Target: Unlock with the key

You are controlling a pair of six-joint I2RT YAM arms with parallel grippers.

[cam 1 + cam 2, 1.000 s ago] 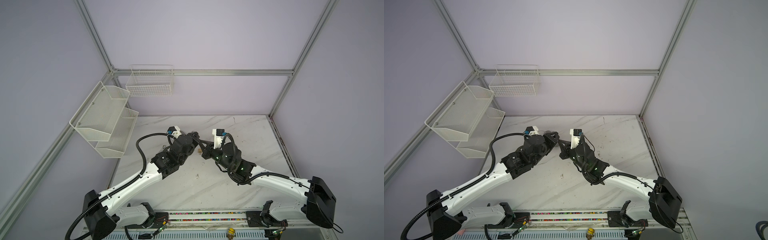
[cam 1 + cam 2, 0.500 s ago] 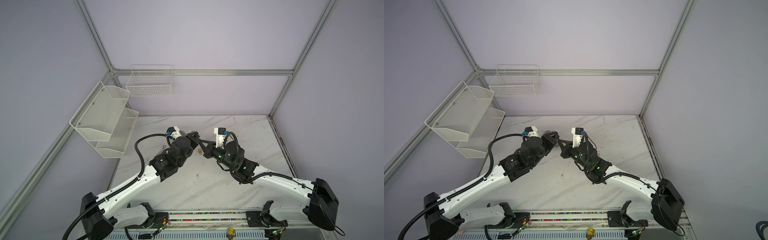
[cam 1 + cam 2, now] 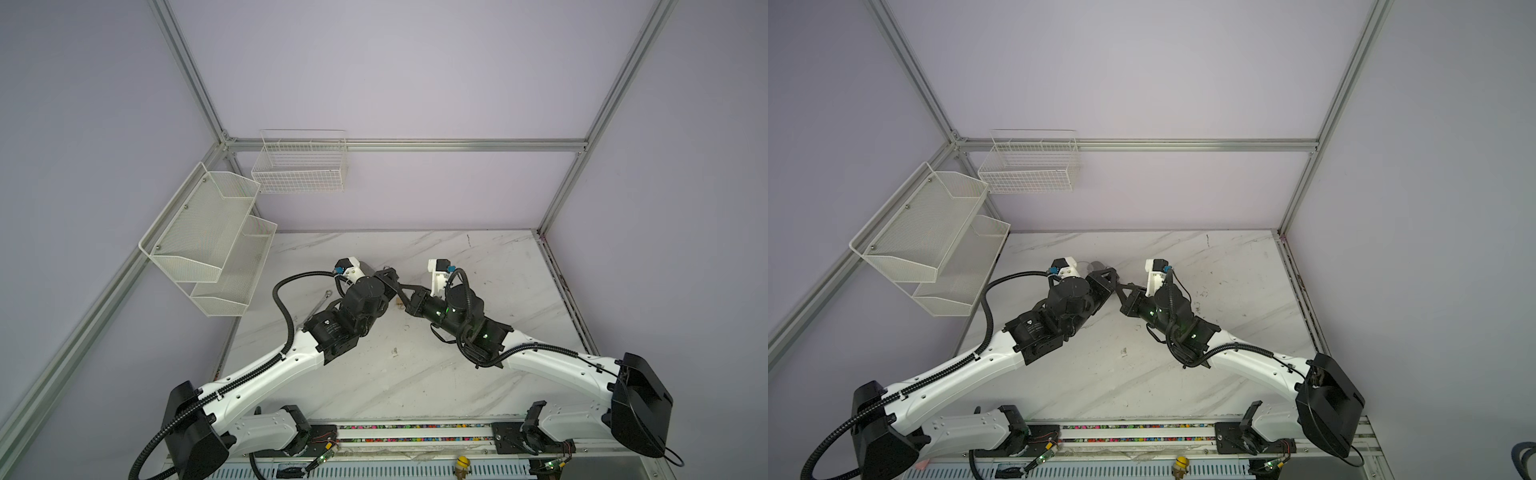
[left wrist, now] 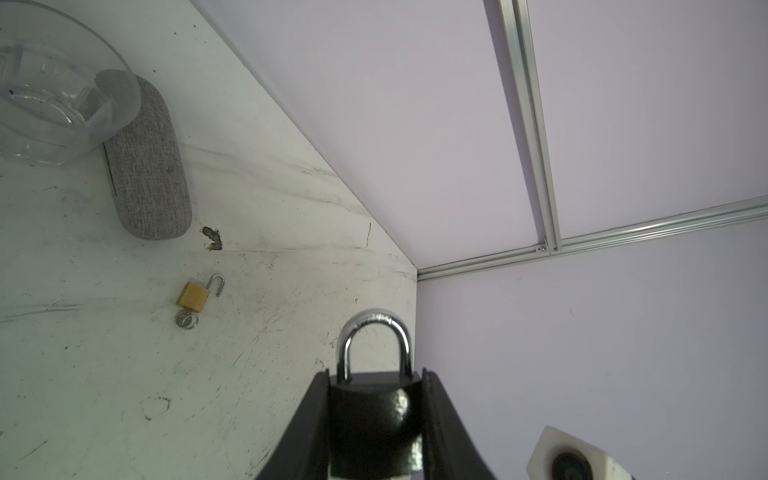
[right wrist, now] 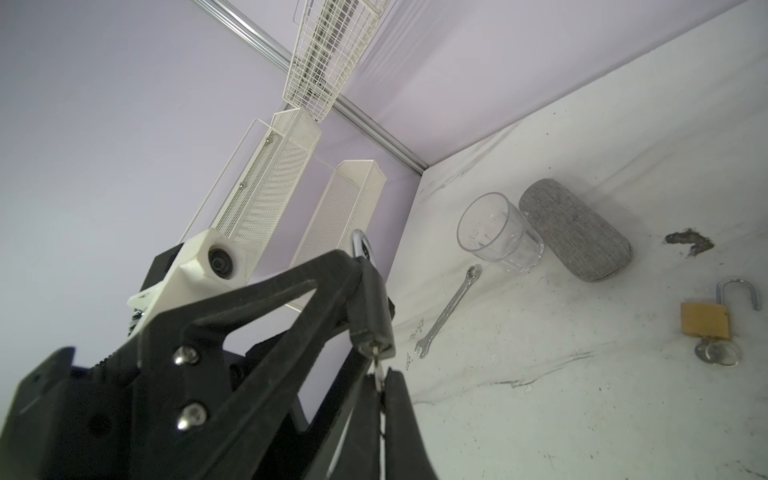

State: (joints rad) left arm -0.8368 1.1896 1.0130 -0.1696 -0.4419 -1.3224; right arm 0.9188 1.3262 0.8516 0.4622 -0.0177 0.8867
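So the left claw [image 4: 376, 376] is clamped on the black padlock [image 4: 374, 419], one finger on each side of the body. The silver shackle [image 4: 374, 328] pokes out past the fingertips with both legs down in the body, so it's locked. The right claw [image 5: 380, 380] is squeezed tight on the key [image 5: 377, 368], pinching it by the head. The blade points straight at the bottom end of the lock. Its tip is right at the keyhole, but I can't tell how deep it sits. The whole thing is held up in the air over the table [image 4: 83, 395]. In both top views the two claws meet tip to tip around mid-table, a bit toward the back wall.

Going outward from there, a brass padlock [image 4: 193, 296] lies flat on the marble with its shackle swung open. Its own little key [image 4: 185, 321] is stuck in the bottom. Past that there's a grey fabric case [image 4: 145, 166] lying flat, with a clear glass [image 4: 54, 83] just beside one end of it. In the right wrist view a wrench [image 5: 449, 311] lies flat on the table near the glass, well apart from the brass lock.

Up on the left wall there are two white mesh shelves [image 3: 208, 232], one stepped above the other. A white wire basket [image 3: 299, 166] hangs on the back wall near that corner.
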